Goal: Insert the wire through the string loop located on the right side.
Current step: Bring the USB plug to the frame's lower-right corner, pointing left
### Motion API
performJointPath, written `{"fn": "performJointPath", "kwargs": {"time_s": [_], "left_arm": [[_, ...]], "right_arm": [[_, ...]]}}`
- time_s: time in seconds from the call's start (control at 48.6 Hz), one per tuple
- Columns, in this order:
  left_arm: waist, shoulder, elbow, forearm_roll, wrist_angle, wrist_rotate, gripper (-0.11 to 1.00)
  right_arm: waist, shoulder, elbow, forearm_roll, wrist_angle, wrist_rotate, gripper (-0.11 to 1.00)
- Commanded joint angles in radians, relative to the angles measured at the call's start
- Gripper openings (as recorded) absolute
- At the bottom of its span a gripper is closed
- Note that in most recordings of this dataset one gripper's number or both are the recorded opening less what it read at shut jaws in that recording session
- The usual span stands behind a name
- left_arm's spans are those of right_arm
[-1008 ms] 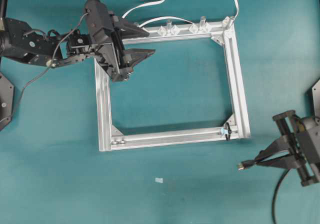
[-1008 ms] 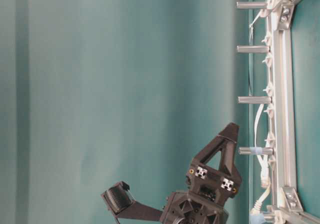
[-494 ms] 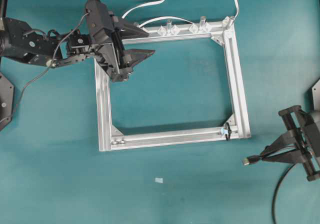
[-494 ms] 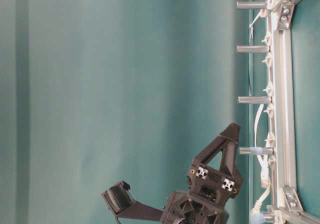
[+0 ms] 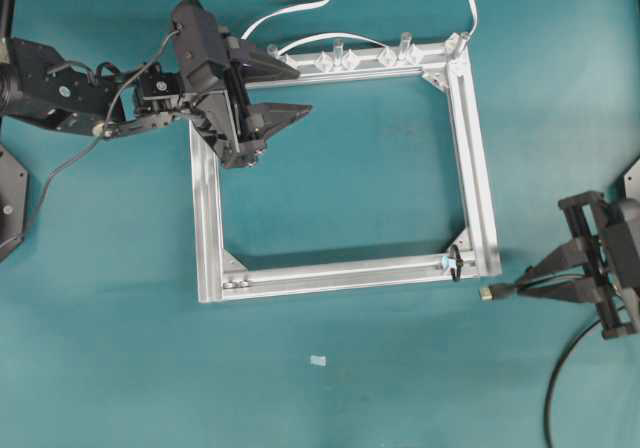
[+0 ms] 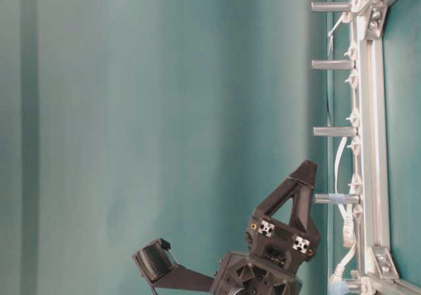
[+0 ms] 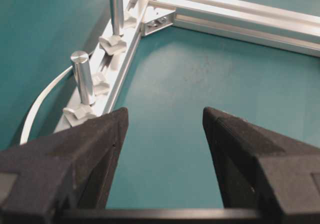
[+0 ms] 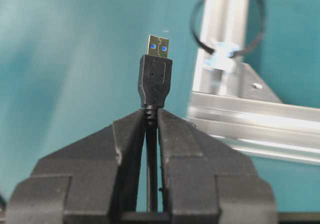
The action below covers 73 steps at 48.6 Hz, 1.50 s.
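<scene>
Teal table (image 5: 120, 348); right end effector (image 5: 527, 286) level, clamping wire (image 5: 500, 291), seemingly beside string loop (image 5: 454, 263).

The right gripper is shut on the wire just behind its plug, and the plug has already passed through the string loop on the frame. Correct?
Not quite. The right gripper is shut on the wire behind its plug, but the plug is not yet through the string loop; the right wrist view shows it short of the loop and to its left.
</scene>
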Motion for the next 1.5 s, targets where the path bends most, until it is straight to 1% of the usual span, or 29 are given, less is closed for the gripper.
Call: {"fn": "performJointPath", "kwargs": {"time_s": [0.0,0.206,0.391,1.482], "left_arm": [[-0.006,-0.029,-0.018,0.000,-0.006,-0.009,0.65],[-0.008,-0.029,-0.018,0.000,-0.006,-0.009,0.65],[-0.008,-0.029,-0.018,0.002,-0.006,-0.009,0.65],[-0.008,-0.029,-0.020,0.002,-0.005,-0.008,0.65]], "right_arm": [[-0.026,-0.003,0.002,0.002,-0.017,-0.003,0.11],[-0.074,-0.003,0.009,0.002,-0.015,-0.006,0.11],[-0.097,-0.002,0.009,0.002,-0.015,-0.009,0.11],[-0.103,-0.003,0.011,-0.002,-0.008,-0.011,0.11]]}}
